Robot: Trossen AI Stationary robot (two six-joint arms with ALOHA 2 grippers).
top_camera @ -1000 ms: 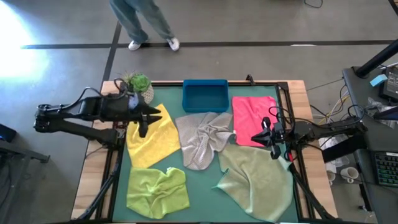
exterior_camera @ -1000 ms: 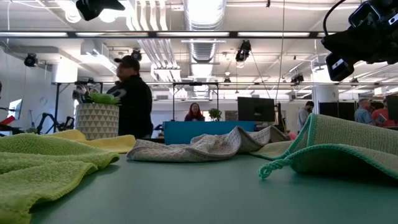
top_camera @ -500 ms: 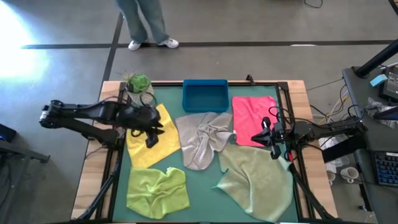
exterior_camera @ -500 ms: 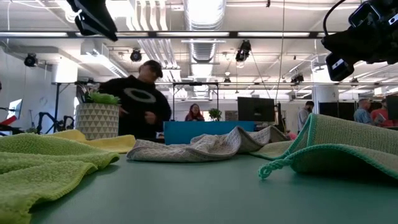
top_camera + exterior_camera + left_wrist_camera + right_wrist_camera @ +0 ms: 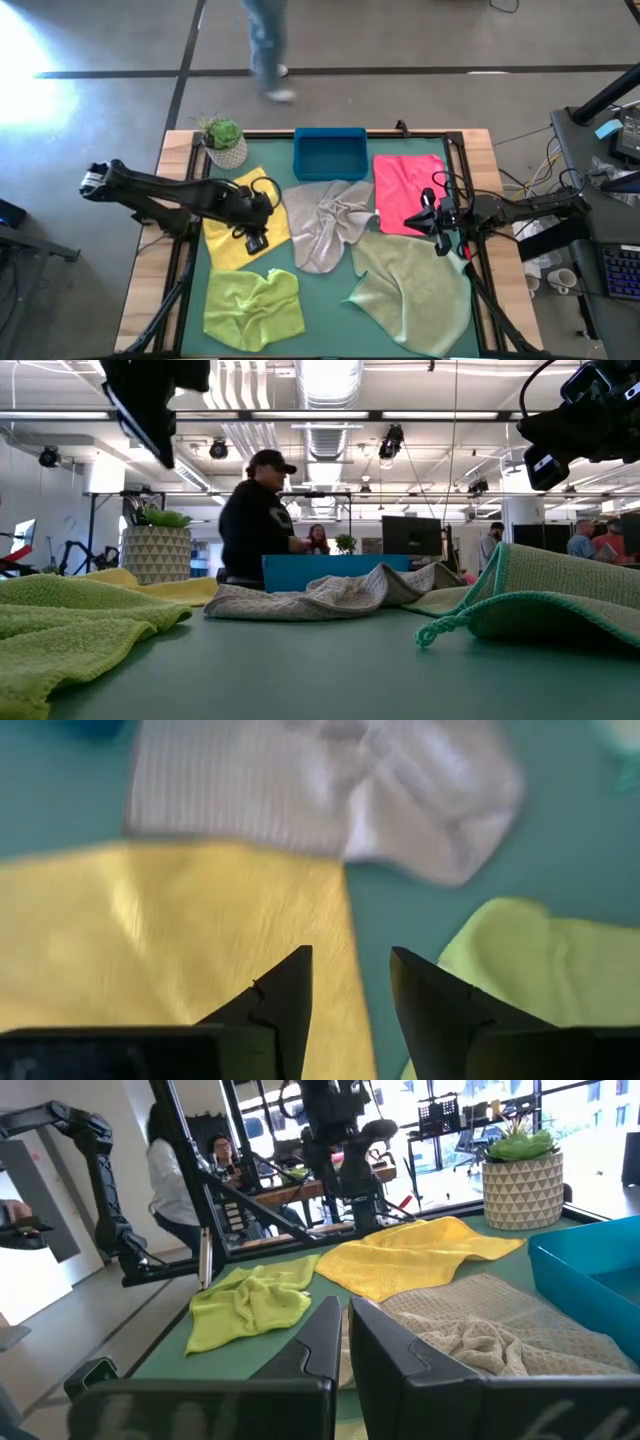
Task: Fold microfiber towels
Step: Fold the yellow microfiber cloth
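L claw (image 5: 256,243) has swung from the plant (image 5: 224,135) out over the yellow towel (image 5: 228,236) on the tabletop (image 5: 330,300), jaws apart, empty, prob. about to grab. R claw (image 5: 428,214) together, idle by pink towel (image 5: 405,188).

Seen past the right gripper (image 5: 346,1342), whose two dark fingers (image 5: 318,1342) stand close together with barely a slit between them, a green table (image 5: 165,1342) carries three towels. A crumpled light grey towel (image 5: 480,1325) lies nearest, with a yellow towel (image 5: 400,1255) beyond it and a rumpled lime green towel (image 5: 250,1302) to one side. The left arm (image 5: 345,1150) reaches down over the yellow towel. A blue tray (image 5: 590,1275) sits at the picture's edge near a potted plant (image 5: 520,1175). A person (image 5: 175,1180) stands beyond the table.
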